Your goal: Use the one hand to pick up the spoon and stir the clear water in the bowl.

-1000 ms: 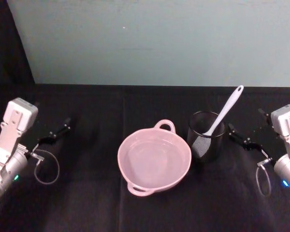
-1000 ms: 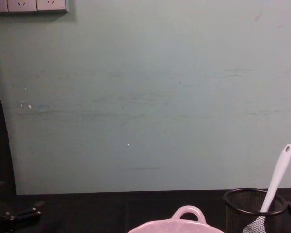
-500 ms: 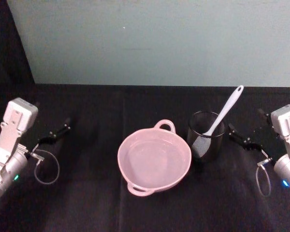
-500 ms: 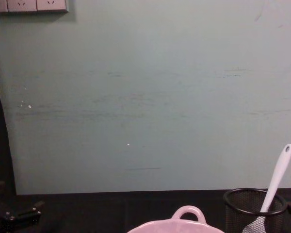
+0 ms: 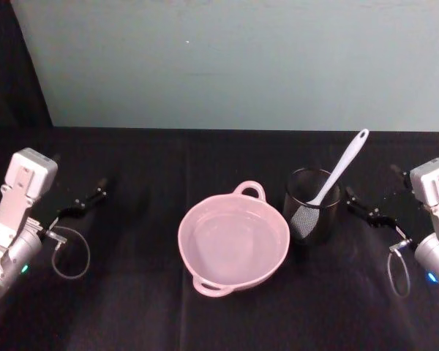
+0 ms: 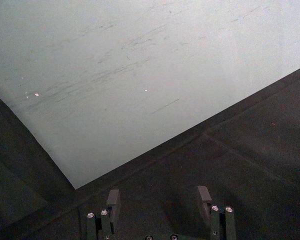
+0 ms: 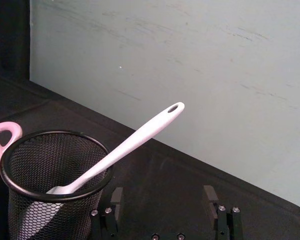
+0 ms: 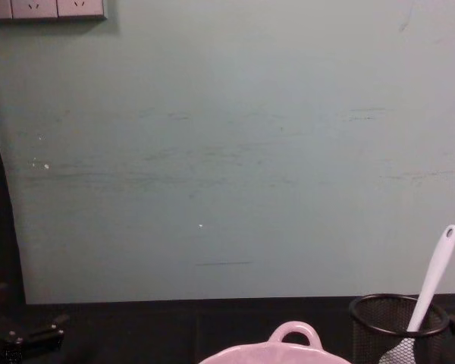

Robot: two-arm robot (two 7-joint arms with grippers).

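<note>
A pale green wall [image 5: 241, 58] closes off the back of the scene, and a table draped in black cloth [image 5: 146, 292] runs along its foot. The pale pink bowl [image 5: 278, 256] sits near the middle of the table. One arched loop handle faces the wall and another faces the robot. A faint paler ring shows inside it, and nothing else lies in it.

Just beside the bowl, on the robot's right, stands a black wire-mesh cup [image 5: 325, 223], upright. Whether the two touch is not clear.

The white spoon [image 5: 340, 168] is in that cup, paddle head down. Its slim handle leans on the cup's rim and slants up and out toward the right and the wall. The oval hole at its end is clear in the right wrist view.

The right gripper [image 7: 163, 192] sits low over the cloth on the cup's right, near it but apart. Its two black fingers are spread with nothing between them, and the cup and spoon stand ahead of it.

The left gripper [image 6: 159, 192] is over the cloth on the far left, well apart from the bowl. Its fingers are likewise spread and empty, pointing toward the foot of the wall.
</note>
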